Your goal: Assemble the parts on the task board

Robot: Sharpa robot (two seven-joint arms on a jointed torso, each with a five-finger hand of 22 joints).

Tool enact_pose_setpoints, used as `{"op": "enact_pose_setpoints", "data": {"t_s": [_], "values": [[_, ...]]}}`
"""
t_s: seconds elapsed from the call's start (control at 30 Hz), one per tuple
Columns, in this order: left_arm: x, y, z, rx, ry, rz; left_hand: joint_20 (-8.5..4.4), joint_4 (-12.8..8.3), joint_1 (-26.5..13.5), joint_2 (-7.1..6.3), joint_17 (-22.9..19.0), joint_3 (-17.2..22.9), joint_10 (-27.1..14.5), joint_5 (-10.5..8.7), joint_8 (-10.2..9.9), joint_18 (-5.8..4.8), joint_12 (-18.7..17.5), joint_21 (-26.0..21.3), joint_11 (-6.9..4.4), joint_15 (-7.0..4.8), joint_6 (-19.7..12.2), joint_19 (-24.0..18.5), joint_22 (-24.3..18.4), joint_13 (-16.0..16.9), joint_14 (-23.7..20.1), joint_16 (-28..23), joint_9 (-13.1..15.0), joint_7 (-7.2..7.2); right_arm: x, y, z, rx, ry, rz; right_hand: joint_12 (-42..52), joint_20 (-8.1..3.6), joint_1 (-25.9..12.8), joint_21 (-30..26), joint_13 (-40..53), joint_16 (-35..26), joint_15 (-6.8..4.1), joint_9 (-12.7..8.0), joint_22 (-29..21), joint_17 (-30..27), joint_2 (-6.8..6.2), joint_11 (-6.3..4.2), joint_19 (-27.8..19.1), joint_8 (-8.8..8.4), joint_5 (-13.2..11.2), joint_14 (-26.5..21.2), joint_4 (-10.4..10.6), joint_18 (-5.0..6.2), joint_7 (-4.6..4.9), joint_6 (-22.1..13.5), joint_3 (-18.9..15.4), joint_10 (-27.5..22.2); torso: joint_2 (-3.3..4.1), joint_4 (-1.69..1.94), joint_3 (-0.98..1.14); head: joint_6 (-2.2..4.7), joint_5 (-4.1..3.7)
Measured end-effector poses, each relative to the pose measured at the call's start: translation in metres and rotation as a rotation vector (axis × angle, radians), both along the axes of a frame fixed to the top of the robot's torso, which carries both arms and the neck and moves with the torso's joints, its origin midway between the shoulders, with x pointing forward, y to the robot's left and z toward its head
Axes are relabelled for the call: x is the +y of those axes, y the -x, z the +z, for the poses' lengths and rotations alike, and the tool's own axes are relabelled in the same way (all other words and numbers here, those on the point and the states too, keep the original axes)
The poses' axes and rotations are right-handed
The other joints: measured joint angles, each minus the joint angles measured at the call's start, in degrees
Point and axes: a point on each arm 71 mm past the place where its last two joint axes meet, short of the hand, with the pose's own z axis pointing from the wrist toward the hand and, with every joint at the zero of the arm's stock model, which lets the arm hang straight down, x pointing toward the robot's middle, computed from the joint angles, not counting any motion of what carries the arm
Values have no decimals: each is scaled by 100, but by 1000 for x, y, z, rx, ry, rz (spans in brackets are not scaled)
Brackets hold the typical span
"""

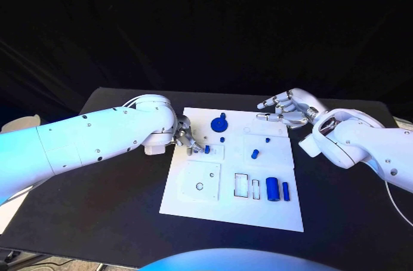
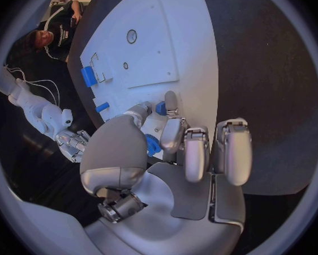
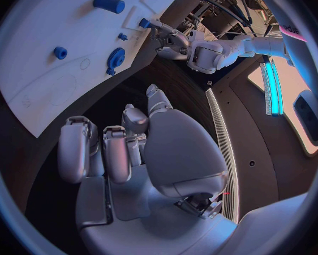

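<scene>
The white task board (image 1: 258, 214) lies in the middle of the black table. My left hand (image 1: 186, 137) is at the board's left edge and pinches a small blue peg (image 1: 206, 148) between thumb and a finger, low over the board; the left wrist view shows this peg (image 2: 160, 107) at the fingertips (image 2: 170, 101). My right hand (image 1: 284, 111) hovers over the board's far right corner, fingers loosely bent and apart, holding nothing (image 3: 130, 147). A round blue knob (image 1: 219, 125), a short blue peg (image 1: 255, 154), a blue cylinder (image 1: 272, 188) and a blue bar (image 1: 286, 191) are on the board.
A square inset with holes (image 1: 202, 180) and two rectangular slots (image 1: 242, 186) mark the board's near half. Two tiny blue pieces (image 1: 222, 139) (image 1: 267, 140) sit mid-board. Bare black table (image 1: 112, 211) surrounds the board on all sides.
</scene>
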Motion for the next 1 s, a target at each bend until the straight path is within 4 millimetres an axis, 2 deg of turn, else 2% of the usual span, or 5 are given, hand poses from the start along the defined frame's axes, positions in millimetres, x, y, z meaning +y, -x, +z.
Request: {"op": "enact_pose_setpoints", "data": {"t_s": [0.17, 0.37, 0.5, 0.63, 1.0], "values": [[4, 2, 5, -18, 33, 26, 0, 135, 175, -65, 0, -397, -89, 0, -29, 0, -205, -167, 21, 0, -34, 0, 0, -201, 0, 0, -42, 35, 0, 0, 0, 0, 0, -1, 0, 0, 0, 0, 0, 0, 0, 0, 0, 0, 0, 0, 0, 0, 0, 0, 0, 0, 0, 0, 0, 0, -1, -2, 1, 12, 1], [13, 1, 12, -40, 71, 69, 0, 342, 473, 77, 0, -856, -168, 0, -29, 0, -356, -290, 44, 0, -105, 0, 0, -360, 0, 0, -81, 61, -1, 0, 0, 0, 1, -2, 0, 0, 0, 0, 0, 0, 0, 0, 0, -1, 0, 0, 0, 0, 0, 0, 0, 0, 0, 0, 0, 0, -2, -2, 3, 21, -3], [17, 1, 16, -56, 87, 90, 0, 372, 719, 114, 0, -1010, -446, 0, -130, 0, -746, -442, 88, 3, -277, 0, 0, -808, 2, 0, -130, 127, -1, -1, 0, 0, 1, -2, 0, 0, 0, 0, 0, 0, 0, 0, 0, -1, 0, 0, 0, 0, 0, 0, 0, 0, 0, 0, 0, 0, -2, -1, 3, 24, -4], [19, 2, 19, -75, 98, 104, 17, 368, 958, 234, 4, -1035, -709, 24, -256, 1, -1158, -520, 175, 63, -485, -17, 0, -1277, 1, 0, -209, 236, -1, -1, 0, 1, 1, -2, 0, 0, 0, 0, 0, 0, 0, 0, 0, -1, 0, 0, 0, 0, 0, 0, 0, 0, 0, 0, 0, 0, -2, -2, 2, 31, -7], [12, 2, 21, -96, 104, 94, 22, 385, 1055, 241, 4, -1052, -719, 33, -264, 1, -1176, -533, 185, 84, -494, -22, 0, -1300, 22, 0, -237, 245, 0, 0, -1, 1, 0, -1, 0, 0, 0, 0, 0, 0, 0, 0, 0, -2, 0, 0, 0, 0, 0, 0, 0, 0, 0, 0, 1, 0, 4, -2, 2, 25, 1]]}}
